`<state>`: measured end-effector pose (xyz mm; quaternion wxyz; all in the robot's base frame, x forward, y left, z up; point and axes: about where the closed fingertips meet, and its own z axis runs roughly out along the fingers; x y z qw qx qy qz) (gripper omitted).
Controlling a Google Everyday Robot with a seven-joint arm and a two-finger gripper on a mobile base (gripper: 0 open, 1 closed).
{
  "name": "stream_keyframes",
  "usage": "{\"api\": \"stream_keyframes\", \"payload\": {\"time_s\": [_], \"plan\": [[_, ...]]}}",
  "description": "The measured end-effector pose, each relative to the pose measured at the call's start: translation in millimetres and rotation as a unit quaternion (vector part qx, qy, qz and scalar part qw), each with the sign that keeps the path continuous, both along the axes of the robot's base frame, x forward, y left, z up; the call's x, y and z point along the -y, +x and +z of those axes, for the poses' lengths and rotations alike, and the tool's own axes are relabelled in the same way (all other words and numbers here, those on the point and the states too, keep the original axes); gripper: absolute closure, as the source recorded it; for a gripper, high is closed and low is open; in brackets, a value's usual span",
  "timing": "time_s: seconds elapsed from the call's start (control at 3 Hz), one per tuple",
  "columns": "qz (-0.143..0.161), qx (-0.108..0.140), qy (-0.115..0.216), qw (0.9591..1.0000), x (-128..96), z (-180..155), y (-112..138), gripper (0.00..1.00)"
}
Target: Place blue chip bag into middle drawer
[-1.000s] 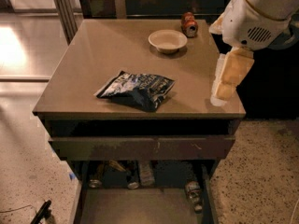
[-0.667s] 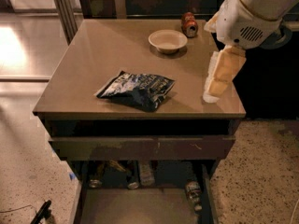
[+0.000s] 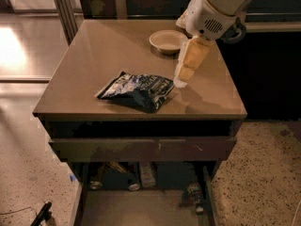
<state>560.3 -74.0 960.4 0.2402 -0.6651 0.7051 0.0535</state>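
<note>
The blue chip bag (image 3: pixel 138 91) lies flat on the brown cabinet top (image 3: pixel 94 55), near its front middle. My gripper (image 3: pixel 181 81) hangs from the white arm (image 3: pixel 211 8) and points down, its tip well above the top beside the bag's right end. It holds nothing that I can see. The middle drawer (image 3: pixel 141 208) is pulled out at the bottom of the view and shows its grey-brown floor. Above it a shallow drawer with a long dark-brown front panel (image 3: pixel 141 148) stands slightly out.
A cream bowl (image 3: pixel 167 40) sits at the back of the top, just behind the gripper. Bottles and cans (image 3: pixel 141 174) lie at the back of the open drawer, one at its right wall (image 3: pixel 195 195). A black object (image 3: pixel 41 214) lies on the floor at left.
My gripper has moved left from the right edge of the top to the bag's right end. The arm now hides the soda can behind the bowl. The bag has not moved.
</note>
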Motion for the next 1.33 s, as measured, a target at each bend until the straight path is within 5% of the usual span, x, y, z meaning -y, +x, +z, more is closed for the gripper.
{"api": "stream_keyframes", "payload": {"time_s": [1.0, 1.33], "plan": [[0.035, -0.072, -0.009, 0.9968, -31.1, -60.6, -2.9, 0.00], [0.035, -0.072, -0.009, 0.9967, -31.3, -61.3, -3.1, 0.00]]}}
